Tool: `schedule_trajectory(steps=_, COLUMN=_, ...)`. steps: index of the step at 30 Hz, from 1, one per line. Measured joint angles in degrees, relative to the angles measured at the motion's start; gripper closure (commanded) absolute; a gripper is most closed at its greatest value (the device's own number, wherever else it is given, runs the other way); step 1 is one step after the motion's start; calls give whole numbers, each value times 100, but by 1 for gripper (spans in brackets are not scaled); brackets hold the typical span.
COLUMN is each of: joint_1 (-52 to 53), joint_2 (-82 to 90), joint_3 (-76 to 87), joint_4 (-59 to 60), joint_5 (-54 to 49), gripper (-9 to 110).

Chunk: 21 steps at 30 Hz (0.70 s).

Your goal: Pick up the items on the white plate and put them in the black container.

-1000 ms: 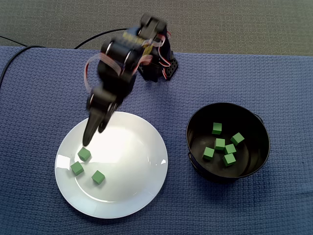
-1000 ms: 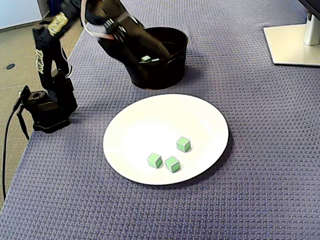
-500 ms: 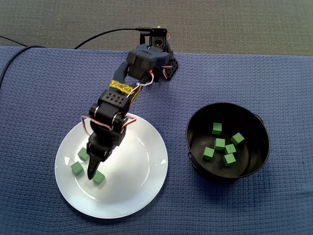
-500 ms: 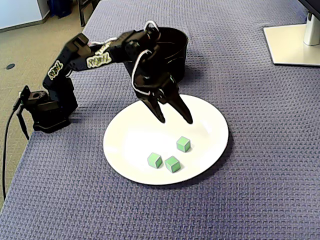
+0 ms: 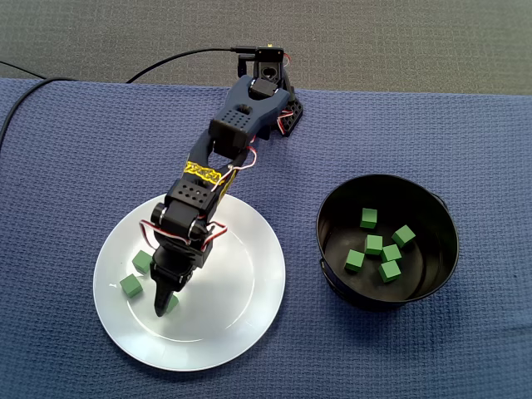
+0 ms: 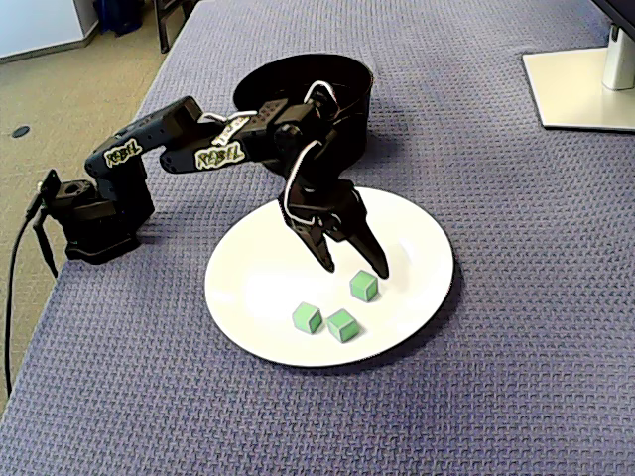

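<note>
Hovering gripper (image 6: 354, 270) is seen over white plate (image 6: 417, 228).
Jaws are held apart; green cube (image 6: 364, 287) is found just beneath, at plate's 4 o'clock.

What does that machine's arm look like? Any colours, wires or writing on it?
The arm is black and dark blue, built of blocky jointed segments on a black base. Yellow lettering marks its links. Thin white and red wires loop by the wrist, and a black cable leaves the base. The gripper has two long tapered black fingers.
</note>
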Motion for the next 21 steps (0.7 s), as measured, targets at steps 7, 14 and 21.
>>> schedule_trajectory(steps=7, joint_1=0, joint_2=-396, joint_3=-475, joint_4=0, joint_5=-70, gripper=74)
schedule_trajectory(steps=14, joint_1=9, joint_2=-501, joint_3=-694, joint_4=70, joint_5=-141, gripper=83)
schedule_trajectory(steps=21, joint_1=79, joint_2=-501, joint_3=-905, joint_4=193, joint_5=-141, gripper=93)
